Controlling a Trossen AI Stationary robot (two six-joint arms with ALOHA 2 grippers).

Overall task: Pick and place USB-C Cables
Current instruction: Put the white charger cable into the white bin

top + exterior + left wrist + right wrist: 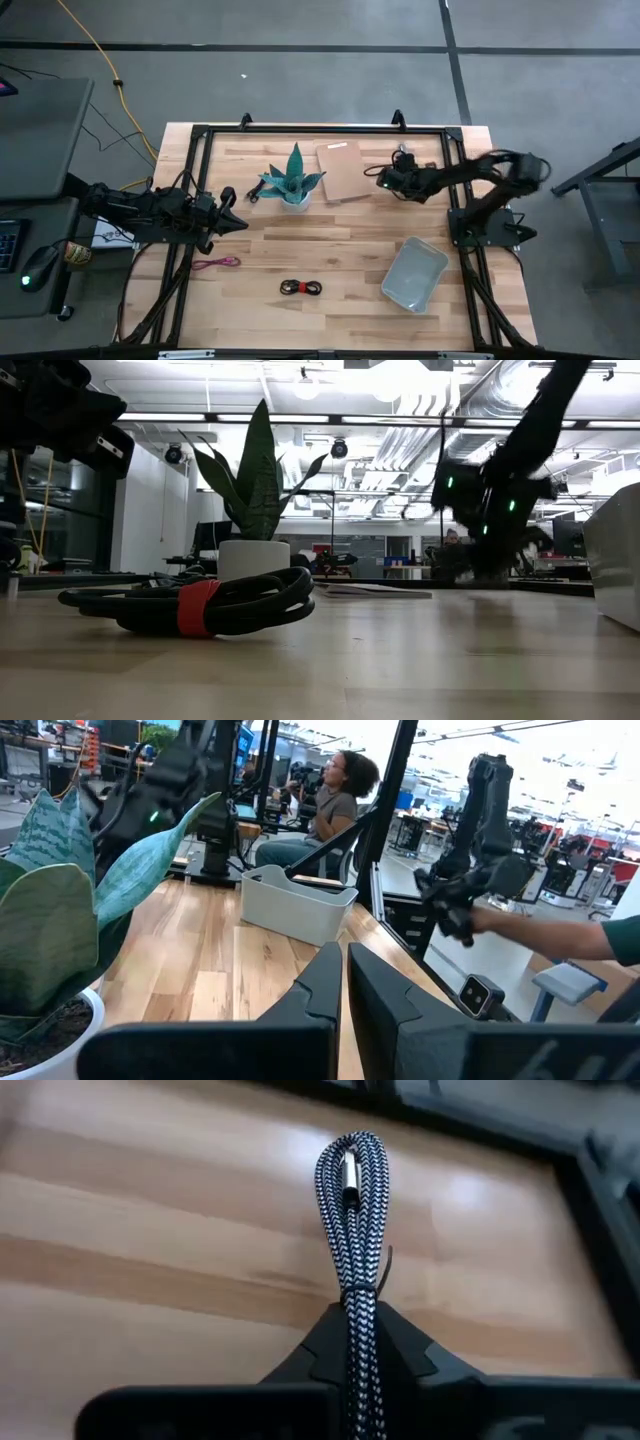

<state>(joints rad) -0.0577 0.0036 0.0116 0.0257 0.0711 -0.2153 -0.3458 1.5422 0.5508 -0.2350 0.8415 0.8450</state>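
Observation:
My right gripper [358, 1342] is shut on the silver-grey braided USB-C cable [350, 1200], over the far right of the table beside the brown board [342, 170]. In the high view this gripper [384, 180] is just right of the board. A red-and-black cable bundle [301, 288] lies flat near the front edge, close up in the low view [200, 605]. A pink cable [217, 263] lies front left. My left gripper [238, 223] waits shut and level at the table's left side, with nothing in it. My right gripper pinches the folded silver-grey bundle between its two fingers, several strands together, just behind the thin tie [357, 1302]. The fingers lie along the bundle and slant down toward the table. The looped end [350, 1155] with a metal plug sticks out ahead of them over the wood.
A potted plant [292, 185] stands at the table's middle far side, left of the brown board. A grey rectangular tray [414, 273] sits front right. A black frame [320, 130] runs round the table's edges. A person sits beyond the table in the left wrist view.

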